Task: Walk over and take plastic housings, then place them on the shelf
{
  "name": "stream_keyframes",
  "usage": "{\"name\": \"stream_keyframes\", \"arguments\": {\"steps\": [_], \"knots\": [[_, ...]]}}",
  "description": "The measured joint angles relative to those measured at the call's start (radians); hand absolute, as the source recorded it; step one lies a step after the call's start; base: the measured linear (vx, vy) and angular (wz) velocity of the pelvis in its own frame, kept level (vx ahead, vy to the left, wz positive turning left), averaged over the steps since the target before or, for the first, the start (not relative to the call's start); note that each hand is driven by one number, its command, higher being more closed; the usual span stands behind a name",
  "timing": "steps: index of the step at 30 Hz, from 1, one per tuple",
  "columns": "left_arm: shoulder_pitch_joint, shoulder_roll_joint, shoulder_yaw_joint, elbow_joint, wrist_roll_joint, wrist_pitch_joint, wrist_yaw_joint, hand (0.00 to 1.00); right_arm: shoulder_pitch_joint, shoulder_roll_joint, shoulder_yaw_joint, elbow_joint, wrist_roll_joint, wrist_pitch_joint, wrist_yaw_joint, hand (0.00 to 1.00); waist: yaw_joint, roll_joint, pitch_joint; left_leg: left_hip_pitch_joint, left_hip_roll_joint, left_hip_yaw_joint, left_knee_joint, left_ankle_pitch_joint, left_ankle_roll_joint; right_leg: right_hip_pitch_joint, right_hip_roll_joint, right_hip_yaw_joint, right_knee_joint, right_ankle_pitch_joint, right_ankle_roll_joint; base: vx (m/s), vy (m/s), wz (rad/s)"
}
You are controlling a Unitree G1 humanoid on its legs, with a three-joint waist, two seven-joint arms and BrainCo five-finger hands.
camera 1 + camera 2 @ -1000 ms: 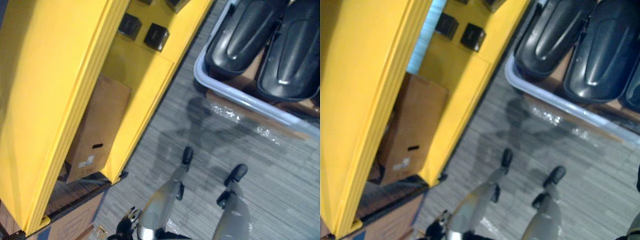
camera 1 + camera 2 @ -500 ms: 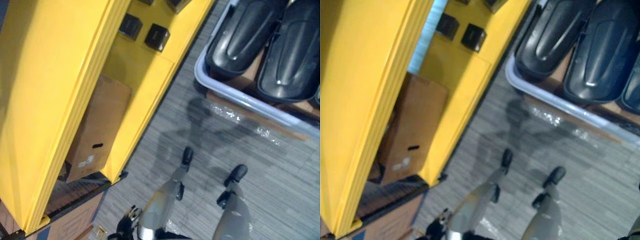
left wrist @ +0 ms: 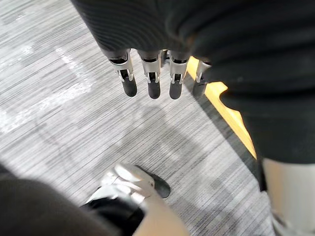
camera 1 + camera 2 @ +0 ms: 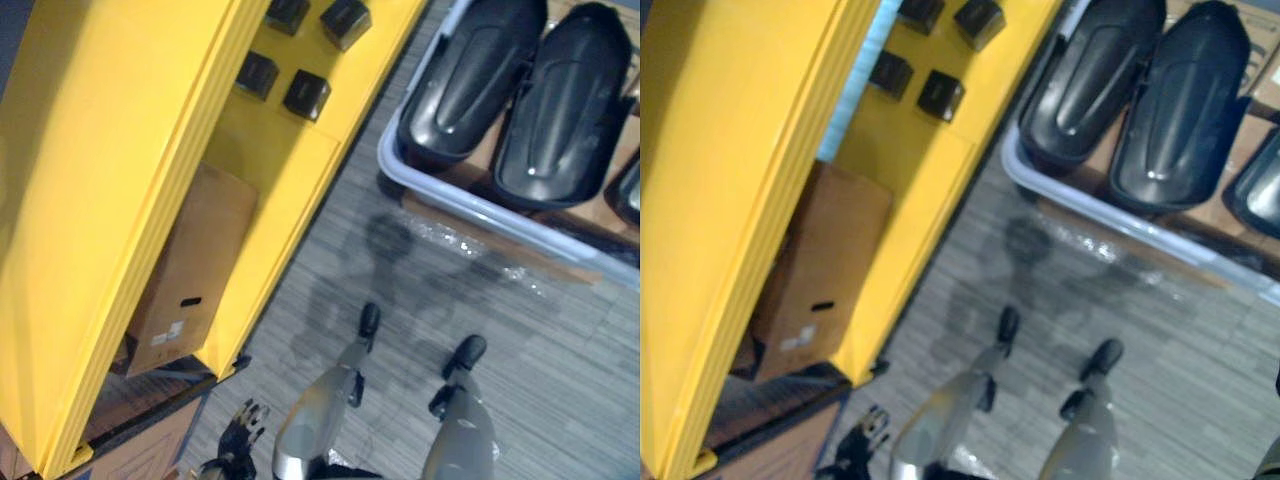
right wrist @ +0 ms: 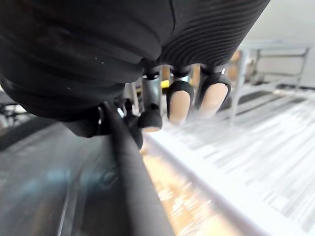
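Barely begun, by the look of it: at the grasping stage, with one housing just gripped and none placed. Carrying nothing in the left hand (image 4: 238, 432), down low with its fingers (image 3: 150, 81) straight and slack, pointing at grey carpet (image 3: 59, 113) and near a yellow edge of the shelf (image 4: 100, 200). Gripping a black housing in the right hand (image 5: 179, 104), going by its wrist view: bent fingertips around its dark edge, and past them a pale band, possibly the rim of the tray (image 4: 480, 205), though too blurred to call. Well ahead of the left fingers, and off to the robot's right of them, lying side by side in that grey tray: two black plastic housings (image 4: 470, 85), touching or nearly so, plus the edge of a third housing (image 4: 630, 190). Ahead of the same fingers and to their left, on the yellow shelf: four small black boxes (image 4: 305, 93) on one level, a cardboard box (image 4: 190, 270) on the same level, and bare yellow board around them. Left to do, as judged: lift out the gripped housing, turn to the shelf, set it down, then repeat for the others.
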Motion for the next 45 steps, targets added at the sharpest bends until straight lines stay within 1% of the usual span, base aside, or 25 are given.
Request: {"name": "stream_keyframes", "arguments": {"steps": [3,5,6,8,10,12,13,15,17,18,19,20,21,22,25,26,28,30,31,34,36,39,40,42,45], "knots": [[0.0,0.011,0.02,-0.012,0.028,-0.004,0.032,0.0,0.037,0.015,-0.046,-0.007,0.002,-0.009,-0.024,1.0,-0.026,-0.029,0.02,0.03,0.013,0.003,-0.001,-0.003,-0.004,0.039,0.017,0.0,-0.019,0.003,-0.003,-0.03,-0.041,-0.06],[0.0,0.022,0.022,-0.015,0.036,-0.008,0.044,0.0,0.082,0.029,-0.084,-0.035,0.023,-0.032,-0.063,1.0,-0.039,-0.056,0.026,0.048,0.026,0.009,-0.005,-0.006,-0.008,0.068,0.036,-0.001,-0.052,0.015,-0.009,-0.03,-0.057,-0.09],[0.0,0.025,0.023,-0.015,0.036,-0.011,0.046,0.0,0.09,0.039,-0.096,-0.045,0.029,-0.033,-0.074,1.0,-0.044,-0.065,0.025,0.051,0.029,0.012,-0.006,-0.006,-0.009,0.073,0.04,0.0,-0.059,0.017,-0.009,-0.03,-0.058,-0.1],[0.0,0.033,0.024,-0.014,0.036,-0.023,0.063,0.0,0.145,0.079,-0.103,-0.1,0.062,-0.048,-0.119,1.0,-0.055,-0.099,0.017,0.064,0.038,0.023,-0.006,-0.012,-0.018,0.09,0.053,0.006,-0.082,0.027,-0.011,0.0,-0.056,-0.16],[-0.001,0.035,0.034,-0.016,0.037,-0.03,0.073,0.0,0.204,0.125,-0.115,-0.133,0.099,-0.065,-0.156,1.0,-0.065,-0.13,0.001,0.076,0.045,0.026,-0.005,-0.017,-0.025,0.108,0.063,0.007,-0.097,0.035,-0.009,0.03,-0.058,-0.09],[-0.005,0.038,0.054,-0.021,0.035,-0.059,0.082,0.0,0.282,0.194,-0.143,-0.199,0.139,-0.078,-0.22,1.0,-0.079,-0.168,-0.032,0.089,0.051,0.027,-0.001,-0.023,-0.033,0.124,0.073,0.006,-0.109,0.043,-0.012,0.06,-0.048,-0.03],[-0.01,0.039,0.056,-0.029,0.035,-0.065,0.084,0.0,0.311,0.211,-0.163,-0.224,0.142,-0.083,-0.237,1.0,-0.081,-0.176,-0.037,0.098,0.052,0.028,-0.001,-0.025,-0.035,0.135,0.074,0.005,-0.114,0.043,-0.012,0.06,-0.035,-0.02],[-0.021,0.039,0.057,-0.077,0.036,-0.069,0.086,0.0,0.393,0.268,-0.202,-0.316,0.157,-0.096,-0.297,1.0,-0.082,-0.196,-0.059,0.128,0.054,0.031,-0.001,-0.032,-0.045,0.167,0.076,0.004,-0.123,0.043,-0.012,0.03,-0.025,-0.03],[-0.022,0.038,0.053,-0.203,0.035,-0.072,0.098,0.0,0.505,0.36,-0.234,-0.474,0.158,-0.115,-0.362,1.0,-0.091,-0.226,-0.112,0.149,0.057,0.051,-0.002,-0.038,-0.046,0.193,0.08,0.005,-0.136,0.043,-0.012,0.03,-0.018,-0.07],[-0.022,0.038,0.05,-0.238,0.033,-0.07,0.098,0.0,0.533,0.384,-0.245,-0.518,0.157,-0.118,-0.376,1.0,-0.094,-0.233,-0.127,0.152,0.058,0.052,-0.002,-0.039,-0.044,0.196,0.081,0.006,-0.137,0.043,-0.012,0.02,-0.011,-0.07],[-0.022,0.037,0.046,-0.313,0.011,-0.055,0.077,0.0,0.588,0.43,-0.263,-0.6,0.155,-0.128,-0.4,1.0,-0.101,-0.245,-0.161,0.156,0.06,0.055,-0.007,-0.046,-0.039,0.2,0.082,0.006,-0.139,0.04,-0.013,0.01,-0.001,-0.08],[-0.02,0.037,0.042,-0.388,-0.013,-0.03,0.041,0.0,0.638,0.472,-0.272,-0.668,0.148,-0.144,-0.425,1.0,-0.103,-0.254,-0.19,0.167,0.062,0.066,-0.008,-0.059,-0.03,0.21,0.083,0.007,-0.146,0.035,-0.012,0.02,0.003,-0.13],[-0.018,0.037,0.04,-0.423,-0.014,-0.015,0.026,0.0,0.66,0.491,-0.272,-0.696,0.133,-0.149,-0.435,1.0,-0.103,-0.261,-0.205,0.174,0.062,0.075,-0.008,-0.064,-0.028,0.215,0.083,0.012,-0.15,0.033,-0.013,0.03,0.009,-0.24],[-0.017,0.037,0.035,-0.493,-0.012,0.015,0.007,0.0,0.693,0.522,-0.272,-0.75,0.116,-0.156,-0.451,1.0,-0.106,-0.266,-0.23,0.192,0.061,0.085,-0.008,-0.076,-0.02,0.23,0.082,0.023,-0.154,0.032,-0.011,0.03,0.016,-0.23],[-0.024,0.054,0.014,-0.699,0.02,0.062,-0.025,0.0,0.764,0.552,-0.271,-0.864,0.084,-0.18,-0.471,1.0,-0.115,-0.27,-0.289,0.215,0.058,0.11,-0.008,-0.092,-0.011,0.258,0.074,0.023,-0.162,0.035,0.0,0.01,0.014,-0.11],[-0.037,0.068,0.002,-0.769,0.041,0.071,-0.042,0.0,0.779,0.556,-0.271,-0.909,0.063,-0.19,-0.474,1.0,-0.129,-0.267,-0.309,0.219,0.057,0.118,-0.008,-0.093,-0.009,0.27,0.073,0.014,-0.169,0.037,0.005,0.02,0.01,0.07],[-0.077,0.085,0.004,-0.837,0.07,0.087,-0.052,0.0,0.78,0.56,-0.271,-0.948,0.04,-0.223,-0.482,1.0,-0.136,-0.262,-0.317,0.242,0.059,0.133,-0.008,-0.094,-0.007,0.294,0.071,0.007,-0.169,0.042,0.009,0.05,0.004,0.09],[-0.123,0.105,0.008,-0.88,0.106,0.102,-0.045,0.0,0.78,0.561,-0.27,-0.978,0.018,-0.258,-0.483,1.0,-0.133,-0.259,-0.327,0.267,0.058,0.133,-0.007,-0.088,-0.01,0.317,0.07,0.0,-0.169,0.044,0.011,0.04,0.003,0.05],[-0.157,0.129,0.01,-0.896,0.116,0.112,-0.041,0.0,0.779,0.562,-0.268,-1.003,0.016,-0.277,-0.481,1.0,-0.13,-0.259,-0.346,0.267,0.058,0.133,-0.007,-0.086,-0.012,0.317,0.07,-0.001,-0.169,0.044,0.011,0.02,0.001,0.04],[-0.23,0.164,0.025,-0.911,0.147,0.139,-0.022,0.0,0.759,0.564,-0.256,-1.041,-0.004,-0.336,-0.448,1.0,-0.128,-0.258,-0.363,0.286,0.058,0.134,-0.002,-0.084,-0.014,0.333,0.07,0.0,-0.169,0.045,0.011,-0.01,0.001,-0.01],[-0.271,0.166,0.025,-0.911,0.204,0.187,0.006,0.0,0.755,0.567,-0.226,-1.056,-0.022,-0.381,-0.405,1.0,-0.131,-0.255,-0.38,0.304,0.058,0.138,-0.007,-0.087,-0.015,0.349,0.07,0.003,-0.169,0.045,0.011,-0.03,0.003,-0.07],[-0.293,0.169,0.024,-0.908,0.253,0.227,0.013,0.0,0.753,0.57,-0.19,-1.079,-0.022,-0.413,-0.36,1.0,-0.131,-0.249,-0.388,0.314,0.062,0.167,-0.008,-0.1,-0.012,0.348,0.071,0.018,-0.169,0.041,0.007,-0.07,0.003,-0.2],[-0.298,0.174,0.019,-0.908,0.272,0.253,0.025,0.0,0.75,0.578,-0.166,-1.082,-0.023,-0.426,-0.334,1.0,-0.132,-0.244,-0.394,0.32,0.063,0.179,-0.008,-0.101,-0.012,0.348,0.071,0.028,-0.169,0.035,0.001,-0.08,0.002,-0.23],[-0.305,0.175,0.016,-0.904,0.285,0.271,0.028,0.0,0.75,0.593,-0.161,-1.084,-0.023,-0.437,-0.32,1.0,-0.137,-0.238,-0.4,0.322,0.065,0.189,-0.008,-0.1,-0.012,0.347,0.071,0.031,-0.169,0.029,0.005,-0.05,-0.001,-0.14],[-0.338,0.176,0.009,-0.877,0.309,0.319,0.035,0.0,0.75,0.603,-0.141,-1.084,-0.024,-0.443,-0.306,1.0,-0.141,-0.232,-0.411,0.324,0.067,0.191,-0.008,-0.092,-0.022,0.347,0.073,0.032,-0.172,0.031,0.007,-0.02,-0.004,-0.04]]}}
